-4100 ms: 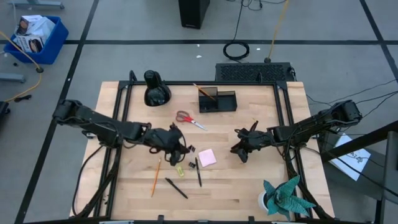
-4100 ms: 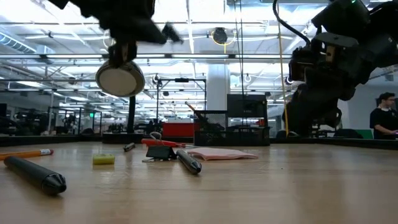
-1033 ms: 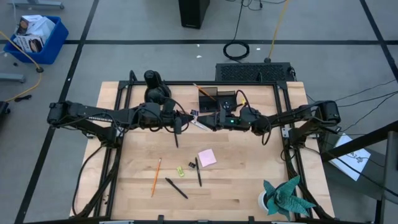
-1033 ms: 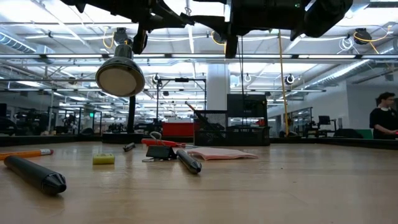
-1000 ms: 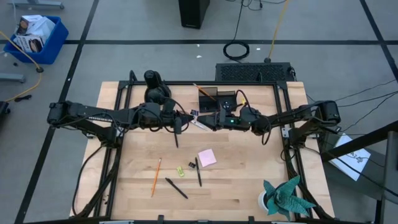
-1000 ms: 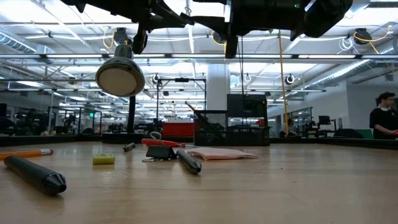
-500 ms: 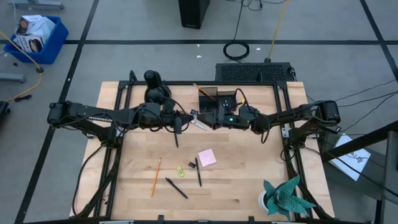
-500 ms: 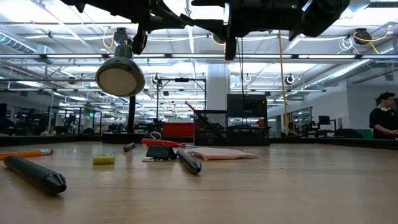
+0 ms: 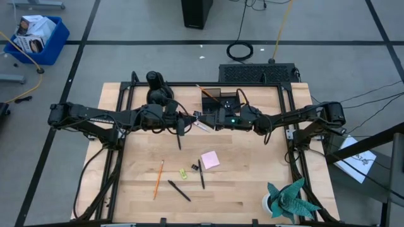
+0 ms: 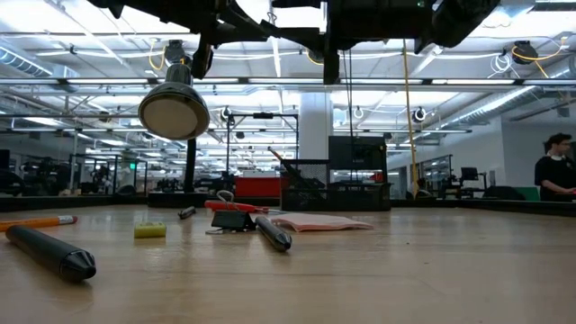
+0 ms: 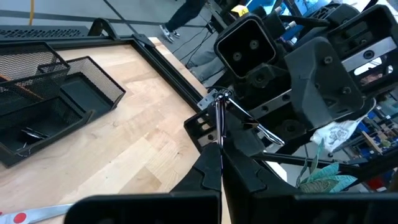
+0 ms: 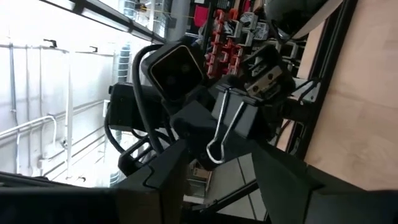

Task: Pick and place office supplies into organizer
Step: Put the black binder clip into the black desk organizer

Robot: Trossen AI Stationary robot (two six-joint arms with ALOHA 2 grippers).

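Above the table, in front of the black mesh organizer [image 9: 221, 101], my two grippers meet tip to tip. My left gripper [image 9: 189, 118] is shut on a black binder clip [image 12: 244, 118]. My right gripper [image 12: 217, 168] is open. Its fingers stand on either side of the clip's free wire handle [image 12: 217, 146]; I see no touch. The red-handled scissors [image 9: 203, 127] lie on the table under them. Nearer the front lie a pink pad [image 9: 210, 159], two black pens [image 9: 178, 190], an orange pencil [image 9: 158, 179], a yellow-green bit [image 9: 182, 173] and a black bit [image 9: 195, 167]. My left gripper pinches one silver wire handle of the clip [image 11: 219, 124] between its two fingertips [image 11: 208, 168]. The fingers come roughly level from the table's left side. The clip is lifted clear of the table, and its body and other handle [image 11: 264, 132] point toward my right gripper.
A black bulbous lamp [image 9: 158, 91] stands at the far left, beside my left arm. A pencil [image 9: 207, 93] sticks out of the organizer's tall compartment. A teal paper plant [image 9: 289, 198] stands at the near right corner. A person [image 10: 553, 171] is in the room beyond.
My right gripper has moved well up and toward my left gripper and the far edge, closer around the clip. My left gripper and the clip have also moved up and toward the far edge.
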